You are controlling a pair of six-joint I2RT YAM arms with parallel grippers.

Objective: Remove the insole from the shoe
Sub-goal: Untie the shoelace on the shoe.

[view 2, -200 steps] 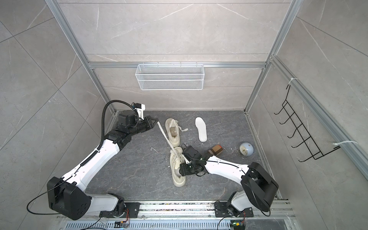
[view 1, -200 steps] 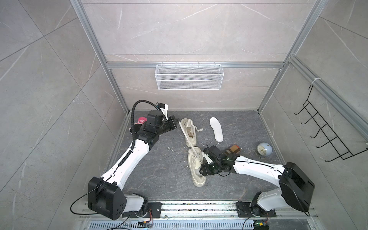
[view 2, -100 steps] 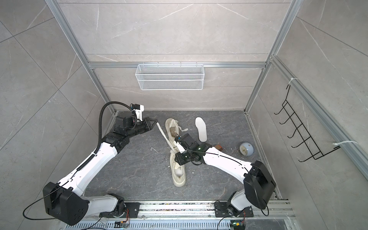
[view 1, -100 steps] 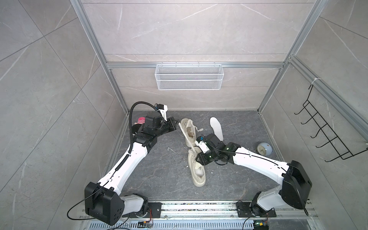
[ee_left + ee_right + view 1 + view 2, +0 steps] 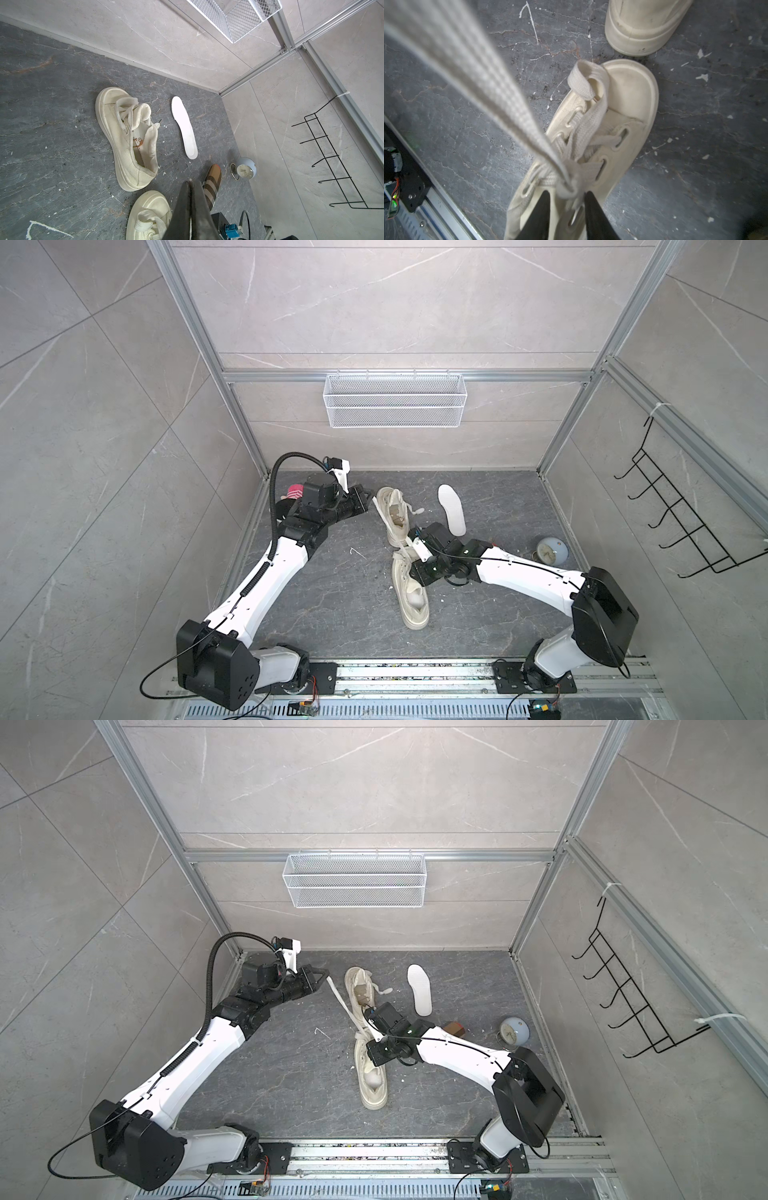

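Observation:
Two cream shoes lie on the dark floor. My left gripper (image 5: pixel 192 182) (image 5: pixel 322 973) is shut on a shoelace (image 5: pixel 345 1006) that runs taut to the near shoe (image 5: pixel 413 601) (image 5: pixel 374 1085) (image 5: pixel 629 99). My right gripper (image 5: pixel 566 197) (image 5: pixel 374 1052) sits over that shoe's laced upper, its fingers closing on the eyelet flap and lace knot. A whitish lining shows in the shoe's heel opening. The far shoe (image 5: pixel 392 510) (image 5: pixel 124 141) lies beyond it. A white insole (image 5: pixel 452 510) (image 5: pixel 419 990) (image 5: pixel 185 126) lies loose on the floor at the back.
A small round clock (image 5: pixel 550 551) (image 5: pixel 246 170) and a plaid object (image 5: pixel 214 182) lie right of the shoes. A pink striped thing (image 5: pixel 295 491) sits behind my left arm. A wire basket (image 5: pixel 395 400) hangs on the back wall, a hook rack (image 5: pixel 685 522) on the right wall.
My right arm rose from the near shoe's right side and moved over its laces, jaws narrowing. The left gripper kept the lace and shifted slightly.

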